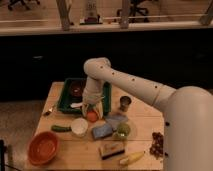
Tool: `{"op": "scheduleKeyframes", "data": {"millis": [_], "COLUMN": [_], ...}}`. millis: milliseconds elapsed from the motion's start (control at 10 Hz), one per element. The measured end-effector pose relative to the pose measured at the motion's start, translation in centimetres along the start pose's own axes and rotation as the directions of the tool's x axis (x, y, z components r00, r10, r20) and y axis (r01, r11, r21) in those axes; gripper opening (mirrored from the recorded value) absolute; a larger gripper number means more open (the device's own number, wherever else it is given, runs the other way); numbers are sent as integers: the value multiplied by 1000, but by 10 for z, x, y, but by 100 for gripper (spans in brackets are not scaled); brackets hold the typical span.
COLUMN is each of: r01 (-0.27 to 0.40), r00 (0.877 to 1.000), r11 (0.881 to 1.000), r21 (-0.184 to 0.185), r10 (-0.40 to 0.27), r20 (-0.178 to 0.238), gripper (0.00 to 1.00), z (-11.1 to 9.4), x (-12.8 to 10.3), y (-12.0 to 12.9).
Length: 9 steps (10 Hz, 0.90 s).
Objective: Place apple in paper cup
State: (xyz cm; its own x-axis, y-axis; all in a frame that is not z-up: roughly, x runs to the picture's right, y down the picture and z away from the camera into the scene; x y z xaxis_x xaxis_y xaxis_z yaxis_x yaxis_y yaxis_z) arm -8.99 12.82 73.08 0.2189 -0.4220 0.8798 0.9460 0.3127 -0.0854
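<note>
We see the gripper (93, 112) just left of the frame's centre, pointing down at a slant over the wooden table (145, 120), right below the front edge of the green tray (66, 97). Its fingers are pressed together above the apple (92, 118), which shows as a small orange-red ball below their tips. In this dim view we cannot tell whether the fruit rests on the table or hangs just clear of it.

The arm (132, 82) comes in from the large white body at the right edge of the frame and rises toward the upper left. It bends at a rounded elbow above the tray, and the wrist drops at a slant from there to the gripper.

The paper cup (79, 126) stands upright just below and to the left of the apple, close beside it but not touching it as far as we can see. We cannot make out anything inside the cup.

An orange bowl (42, 148) sits in the lower left corner of the table. A green cucumber (61, 128) lies to the left of the cup. To the right of the apple are a blue packet (102, 131), a yellow-green fruit (123, 129) and, higher up, a metal can (125, 103).
</note>
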Motion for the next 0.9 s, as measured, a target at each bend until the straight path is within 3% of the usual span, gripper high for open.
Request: {"op": "scheduleKeyframes", "data": {"millis": [600,900], "r01": [141,197], "r00": [990,980], "r11": [989,980], "r21": [38,40], "r10": [-141,-197], "r20": [-14,-14], "gripper": [0,0], "z": [-7,-6], "x": [-13,-21], "y": [-43,-48]}}
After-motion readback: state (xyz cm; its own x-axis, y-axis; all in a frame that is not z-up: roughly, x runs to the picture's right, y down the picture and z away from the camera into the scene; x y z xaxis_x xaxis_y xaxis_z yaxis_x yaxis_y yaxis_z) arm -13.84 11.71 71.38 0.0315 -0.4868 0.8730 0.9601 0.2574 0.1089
